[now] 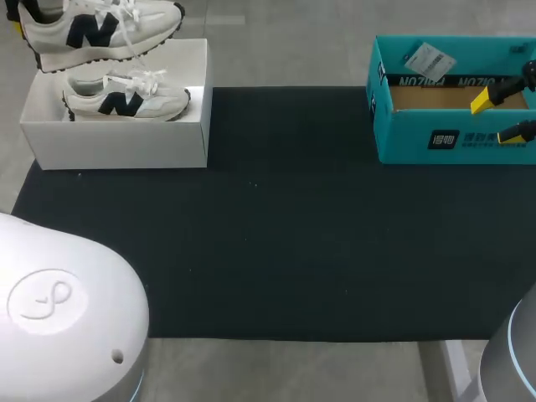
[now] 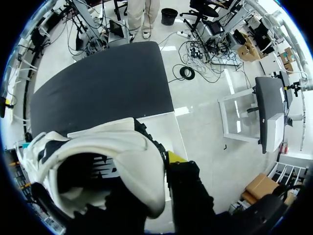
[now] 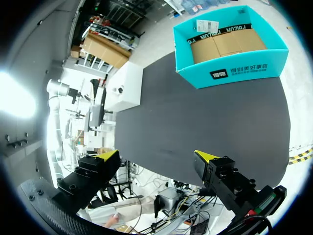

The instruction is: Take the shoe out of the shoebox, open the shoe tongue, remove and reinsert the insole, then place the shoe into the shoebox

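Soft white shoe (image 2: 88,147) hangs clamped in left gripper (image 2: 117,176) over a smooth white shoebox (image 1: 126,138). Right gripper (image 3: 156,156) gapes wide, rectangular teal cardboard box (image 3: 230,68) ahead.

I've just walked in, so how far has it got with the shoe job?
One white sneaker with a navy logo looks lifted out of the white cardboard shoebox, held in the left gripper; its twin lies inside. The right gripper hangs open near a teal box. Tongue, insole and putting back seem left.

A black-topped table (image 1: 293,251) (matte, evenly lit) stands on pale grey floor (image 1: 276,50).
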Controlling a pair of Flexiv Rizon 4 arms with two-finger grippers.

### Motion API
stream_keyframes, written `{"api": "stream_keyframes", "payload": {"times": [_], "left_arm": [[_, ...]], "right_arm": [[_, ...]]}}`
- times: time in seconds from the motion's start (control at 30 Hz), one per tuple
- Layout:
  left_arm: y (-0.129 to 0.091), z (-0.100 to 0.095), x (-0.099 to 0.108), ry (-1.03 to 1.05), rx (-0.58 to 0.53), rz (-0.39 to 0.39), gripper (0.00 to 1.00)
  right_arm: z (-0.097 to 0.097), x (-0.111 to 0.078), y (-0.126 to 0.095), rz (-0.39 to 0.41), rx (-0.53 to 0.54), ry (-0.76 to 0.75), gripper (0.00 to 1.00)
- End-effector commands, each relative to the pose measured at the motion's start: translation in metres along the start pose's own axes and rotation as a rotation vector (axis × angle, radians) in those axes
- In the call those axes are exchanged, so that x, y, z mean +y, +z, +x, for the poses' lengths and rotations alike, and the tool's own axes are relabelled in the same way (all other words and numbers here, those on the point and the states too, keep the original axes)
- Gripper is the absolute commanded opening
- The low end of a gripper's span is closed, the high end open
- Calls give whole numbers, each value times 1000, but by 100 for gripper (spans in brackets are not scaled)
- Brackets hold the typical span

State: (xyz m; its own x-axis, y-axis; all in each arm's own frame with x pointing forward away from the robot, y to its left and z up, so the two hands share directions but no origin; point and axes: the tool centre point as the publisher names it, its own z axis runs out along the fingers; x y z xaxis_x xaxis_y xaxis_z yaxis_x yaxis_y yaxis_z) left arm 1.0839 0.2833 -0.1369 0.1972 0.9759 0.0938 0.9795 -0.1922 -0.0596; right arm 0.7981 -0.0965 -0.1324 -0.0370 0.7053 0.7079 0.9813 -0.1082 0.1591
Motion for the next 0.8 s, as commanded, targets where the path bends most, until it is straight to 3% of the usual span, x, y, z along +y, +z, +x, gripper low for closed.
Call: {"api": "stream_keyframes", "payload": {"times": [0.03,0.6,0.8], "left_arm": [[-1,0,-4,0,2,-8,0],[-1,0,-4,0,2,-8,0],[-28,-41,-18,-44,48,-40,0]], "right_arm": [[0,0,0,0,-2,1,100],[0,0,0,0,-2,1,100],[0,0,0,0,-2,1,100]]}}
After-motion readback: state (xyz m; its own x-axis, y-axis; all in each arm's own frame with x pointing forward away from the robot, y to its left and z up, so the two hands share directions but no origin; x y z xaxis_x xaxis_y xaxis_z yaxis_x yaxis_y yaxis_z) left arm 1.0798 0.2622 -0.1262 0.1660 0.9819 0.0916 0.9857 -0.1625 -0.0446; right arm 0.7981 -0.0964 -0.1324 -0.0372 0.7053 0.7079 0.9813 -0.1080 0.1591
